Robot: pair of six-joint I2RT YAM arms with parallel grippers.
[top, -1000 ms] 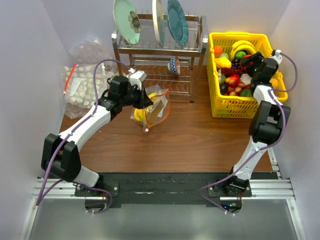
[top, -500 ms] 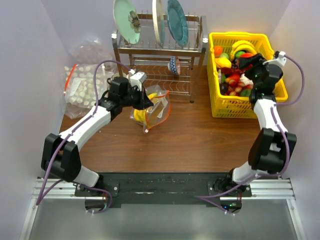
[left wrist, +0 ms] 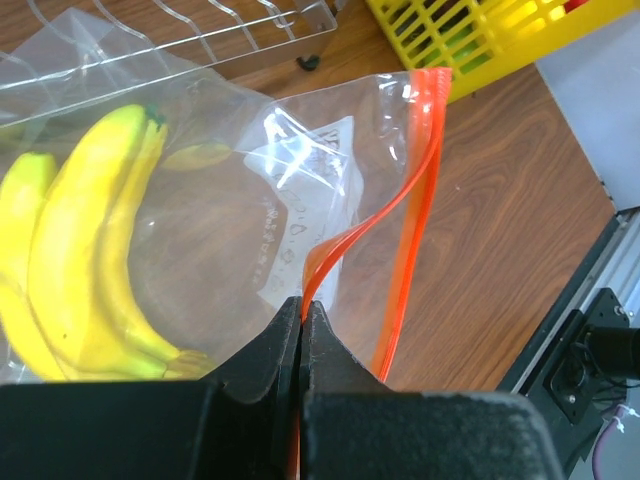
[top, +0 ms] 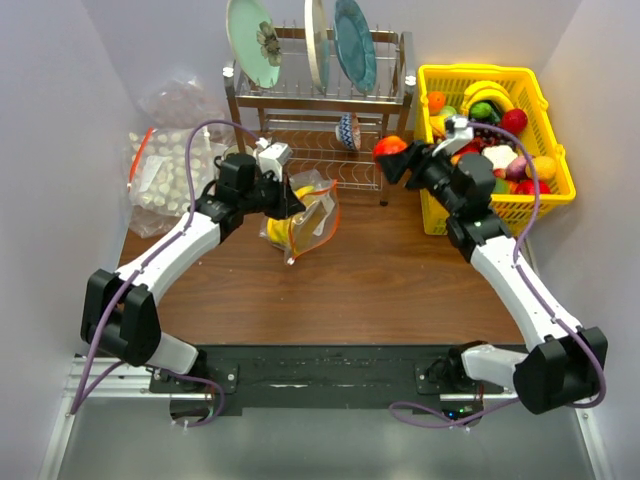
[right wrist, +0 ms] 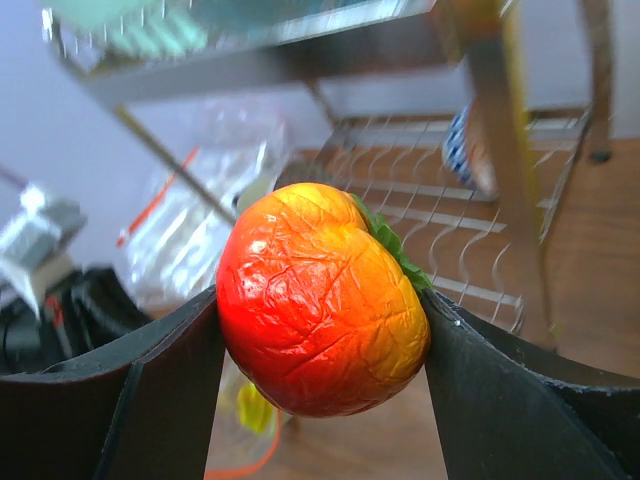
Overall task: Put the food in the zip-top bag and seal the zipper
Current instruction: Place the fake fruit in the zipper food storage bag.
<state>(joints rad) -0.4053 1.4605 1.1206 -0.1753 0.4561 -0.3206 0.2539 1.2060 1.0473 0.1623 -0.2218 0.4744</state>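
Zip-top bag [left wrist: 230,200] is being loaded: left gripper [left wrist: 301,305] is pinching the zipper [left wrist: 415,200], right gripper [right wrist: 322,320] is clamping a red-orange fruit [right wrist: 320,270], which next needs lowering into that bag.

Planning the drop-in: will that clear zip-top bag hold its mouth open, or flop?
It probably flops: the film of the zip-top bag is wrinkled, and its zipper bows where the jaws of the left gripper pinch it. It is likely light and easily pushed, though the bananas inside may anchor it somewhat.
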